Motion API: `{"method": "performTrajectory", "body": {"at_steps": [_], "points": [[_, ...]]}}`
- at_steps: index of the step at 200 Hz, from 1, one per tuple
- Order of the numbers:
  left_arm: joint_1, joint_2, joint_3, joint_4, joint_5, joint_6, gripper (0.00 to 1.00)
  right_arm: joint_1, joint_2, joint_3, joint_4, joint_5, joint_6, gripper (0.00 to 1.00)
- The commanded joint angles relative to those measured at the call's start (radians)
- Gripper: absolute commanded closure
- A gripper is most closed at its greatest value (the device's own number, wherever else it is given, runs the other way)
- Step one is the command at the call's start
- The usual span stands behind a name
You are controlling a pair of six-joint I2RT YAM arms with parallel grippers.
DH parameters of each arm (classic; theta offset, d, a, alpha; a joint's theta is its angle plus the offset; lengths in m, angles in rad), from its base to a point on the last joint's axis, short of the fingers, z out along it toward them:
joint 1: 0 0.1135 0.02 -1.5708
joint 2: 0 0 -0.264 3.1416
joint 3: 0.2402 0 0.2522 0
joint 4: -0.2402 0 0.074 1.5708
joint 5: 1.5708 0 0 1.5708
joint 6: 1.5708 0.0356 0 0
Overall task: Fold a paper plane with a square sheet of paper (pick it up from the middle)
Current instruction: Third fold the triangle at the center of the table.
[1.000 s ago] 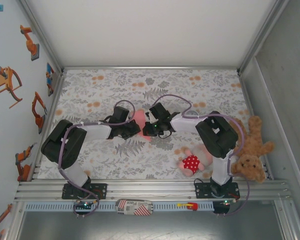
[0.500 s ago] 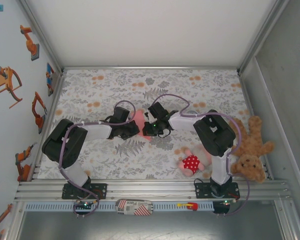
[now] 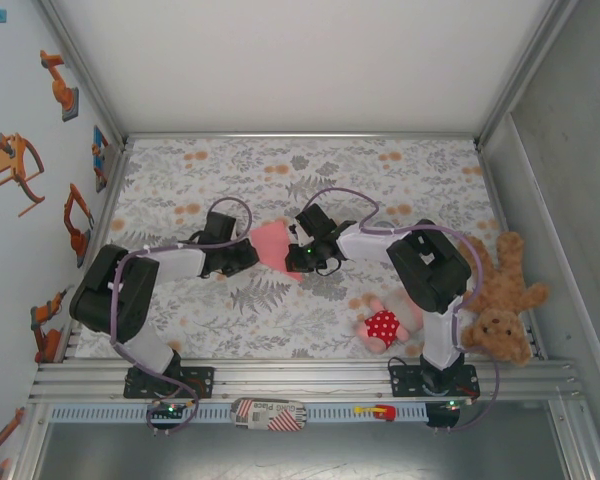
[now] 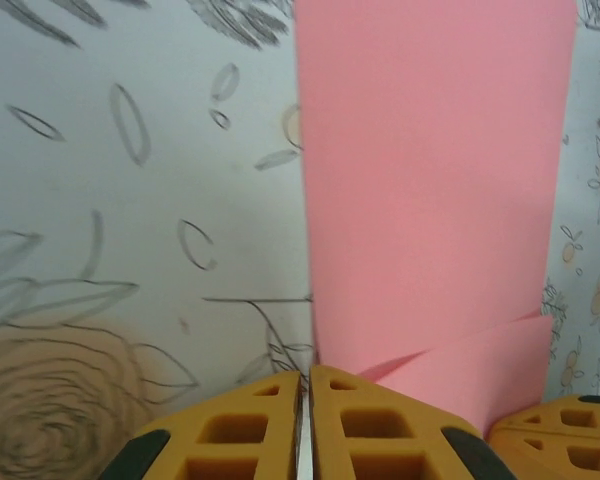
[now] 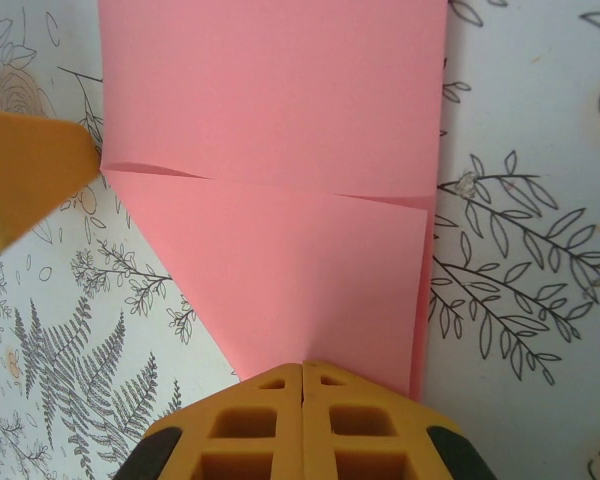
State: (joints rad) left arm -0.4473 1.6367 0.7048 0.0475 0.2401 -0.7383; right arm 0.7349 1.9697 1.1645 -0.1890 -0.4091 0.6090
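**Operator:** What is the state of the end effectors?

**Technician:** Right gripper [image 5: 302, 378]: jaws are pressed together, with the tip set on the narrow near end of the square sheet of paper [image 5: 280, 100]. Whether paper is nipped between them cannot be told. Left gripper [image 4: 305, 385]: jaws are slightly open, with the tip at the sheet's side edge, at the end of a cross crease.

**Operator:** How far along is the task?

**Technician:** Partly done, by judgement. The sheet lies flat on the table [image 3: 230, 170], mid-table between both grippers. One diagonal flap is folded over. There is no pointed dart yet, and further folds are outstanding.

**Operator:** And the orientation?

**Technician:** In the right wrist view the long axis runs straight away from the right gripper, narrow end nearest and broad square-cut end farthest.
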Motion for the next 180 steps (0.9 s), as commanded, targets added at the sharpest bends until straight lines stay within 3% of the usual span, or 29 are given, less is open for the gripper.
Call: {"method": "performTrajectory", "body": {"at_steps": [1,65,110,180], "points": [[0.032,-0.019,-0.007,-0.083,-0.052,0.053,0.87,-0.005,0.020,-0.015,-0.084,0.045,-0.007,1.00],[-0.017,-0.126,0.017,-0.067,0.034,-0.062,0.81,-0.005,-0.069,-0.025,0.108,-0.057,0.046,1.00],[-0.084,-0.127,-0.032,0.023,0.026,-0.204,0.69,-0.012,-0.085,-0.046,0.130,-0.017,0.053,0.97],[-0.093,-0.092,-0.063,0.122,0.032,-0.313,0.52,-0.022,-0.057,-0.053,0.116,0.032,0.055,0.90]]}}
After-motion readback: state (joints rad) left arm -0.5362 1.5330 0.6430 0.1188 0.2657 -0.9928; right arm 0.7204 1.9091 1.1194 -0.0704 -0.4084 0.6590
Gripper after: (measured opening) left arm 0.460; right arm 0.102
